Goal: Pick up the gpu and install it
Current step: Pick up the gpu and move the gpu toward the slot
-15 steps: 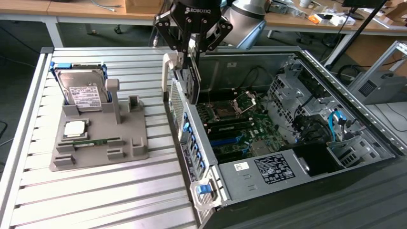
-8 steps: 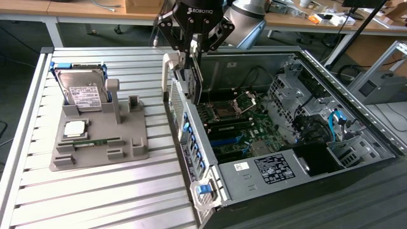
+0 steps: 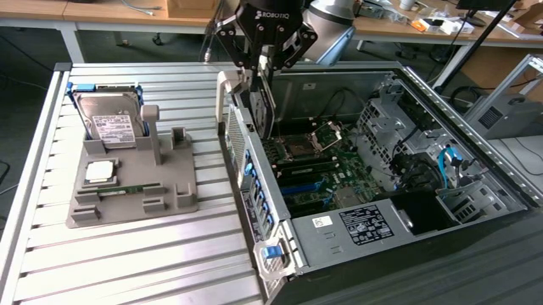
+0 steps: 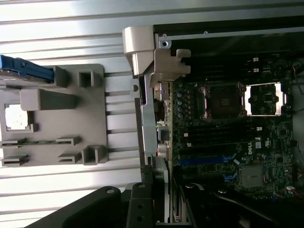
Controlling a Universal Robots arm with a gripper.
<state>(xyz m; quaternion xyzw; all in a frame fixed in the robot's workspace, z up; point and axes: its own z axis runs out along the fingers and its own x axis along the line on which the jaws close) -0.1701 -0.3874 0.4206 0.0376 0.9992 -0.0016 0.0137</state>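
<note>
My gripper (image 3: 264,63) hangs above the rear edge of the open computer case (image 3: 475,146), shut on the gpu (image 3: 266,108). The gpu is a thin dark card that hangs upright and edge-on, its lower end just above the case's rear wall and the motherboard (image 3: 314,171). In the wrist view the gpu's silver bracket (image 4: 160,190) runs between the dark fingers (image 4: 138,204), beside the case's rear panel. Blue expansion slots (image 3: 301,189) lie on the motherboard below and nearer the camera.
On the slatted metal table at the exterior view's left stands a grey fixture (image 3: 127,197). It holds a silver hard drive (image 3: 110,124), a processor chip (image 3: 99,170) and a green memory stick (image 3: 127,189). Cables and drive cages fill the case's right side.
</note>
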